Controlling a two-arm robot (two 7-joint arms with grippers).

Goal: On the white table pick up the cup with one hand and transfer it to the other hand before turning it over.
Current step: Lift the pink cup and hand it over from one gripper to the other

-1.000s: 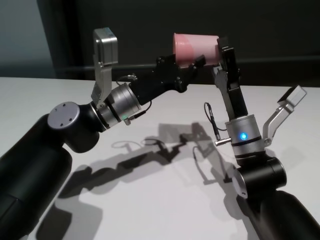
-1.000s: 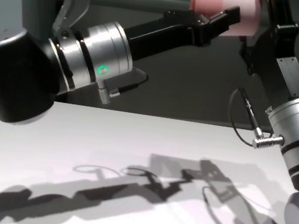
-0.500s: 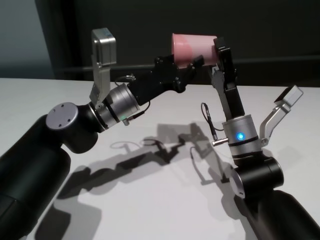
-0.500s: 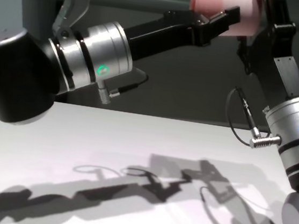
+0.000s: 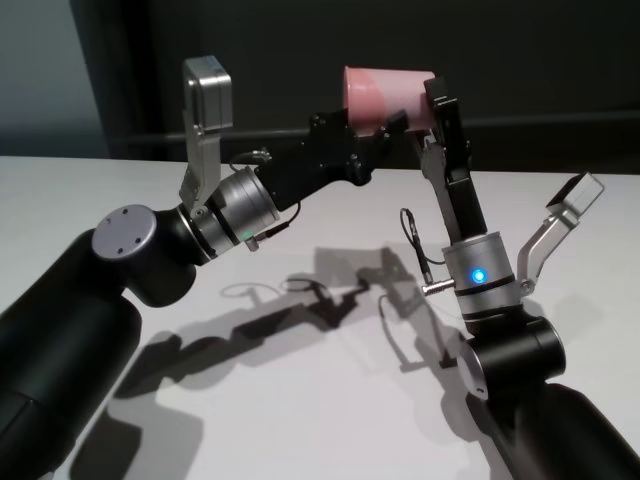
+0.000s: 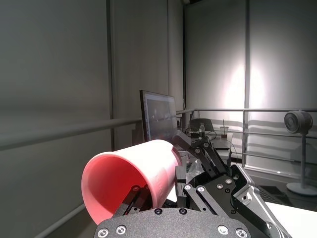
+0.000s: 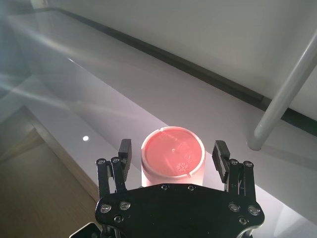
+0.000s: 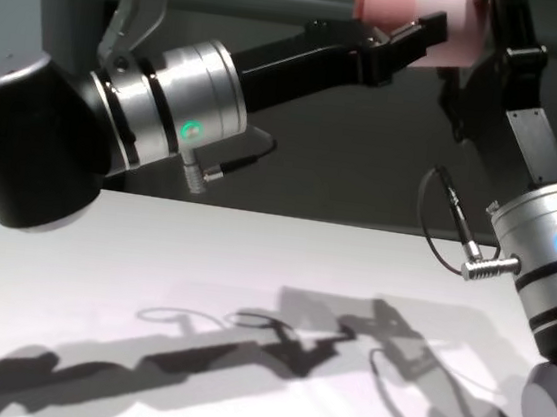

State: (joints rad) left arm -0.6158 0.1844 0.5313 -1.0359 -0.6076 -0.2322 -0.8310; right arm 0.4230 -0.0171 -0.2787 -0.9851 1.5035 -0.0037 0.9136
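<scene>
Glossy pink plastic tumbler [image 5: 385,97] held on its side, high above the matte white desk [image 5: 330,400]. Left gripper [image 5: 378,132], green-lit wrist: jaws pinching its rim wall. Right gripper [image 7: 172,154], blue-lit wrist: jaws spread, flanking the base, apparently not touching.

One glossy pink plastic tapered cup [image 5: 388,96] is in view, held up between the grippers. Two black multi-fingered grippers are counted: one on the silver wrist with a green light, the left gripper [image 5: 375,135], and one on the silver wrist with a blue light, the right gripper [image 5: 437,105]. One matte white table [image 5: 330,400] lies below both grippers.
</scene>
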